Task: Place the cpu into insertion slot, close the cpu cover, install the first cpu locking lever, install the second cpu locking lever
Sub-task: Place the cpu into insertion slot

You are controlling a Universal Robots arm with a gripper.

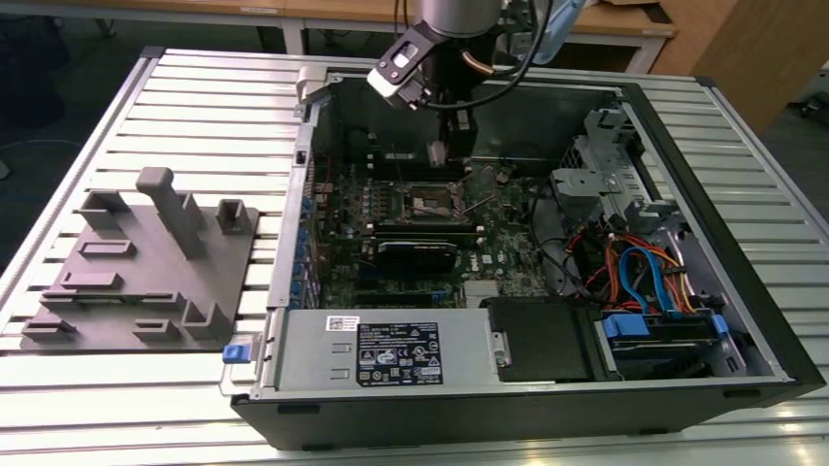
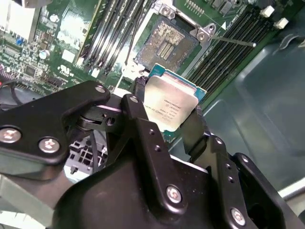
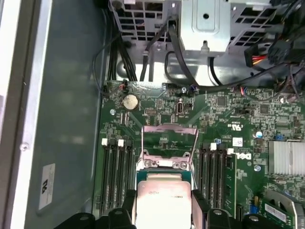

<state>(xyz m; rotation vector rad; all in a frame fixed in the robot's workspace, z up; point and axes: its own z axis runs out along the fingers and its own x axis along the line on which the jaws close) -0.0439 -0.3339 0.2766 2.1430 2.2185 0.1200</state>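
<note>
My gripper [image 2: 167, 114] is shut on the cpu [image 2: 170, 106], a flat square chip with a silvery top and a green edge, pinched by two opposite sides between black fingers [image 2: 136, 107]. In the exterior view the gripper [image 1: 438, 153] hangs inside the open computer case, a little above and behind the insertion slot [image 1: 434, 199]. The slot [image 2: 167, 45] lies open, its contact field bare. In the first wrist view the cpu [image 3: 163, 200] hovers just short of the slot [image 3: 164, 164], and the cpu cover [image 3: 170, 129] stands swung up beyond it. A thin lever [image 2: 233, 42] juts out beside the slot.
Long black memory slots [image 3: 114, 176] flank the socket on both sides. A finned heatsink [image 3: 286, 157] and cable bundles [image 1: 647, 272] lie toward the exterior view's right. The power supply [image 1: 376, 349] fills the left part of the case's near edge. A grey fixture block [image 1: 143, 262] sits on the table outside.
</note>
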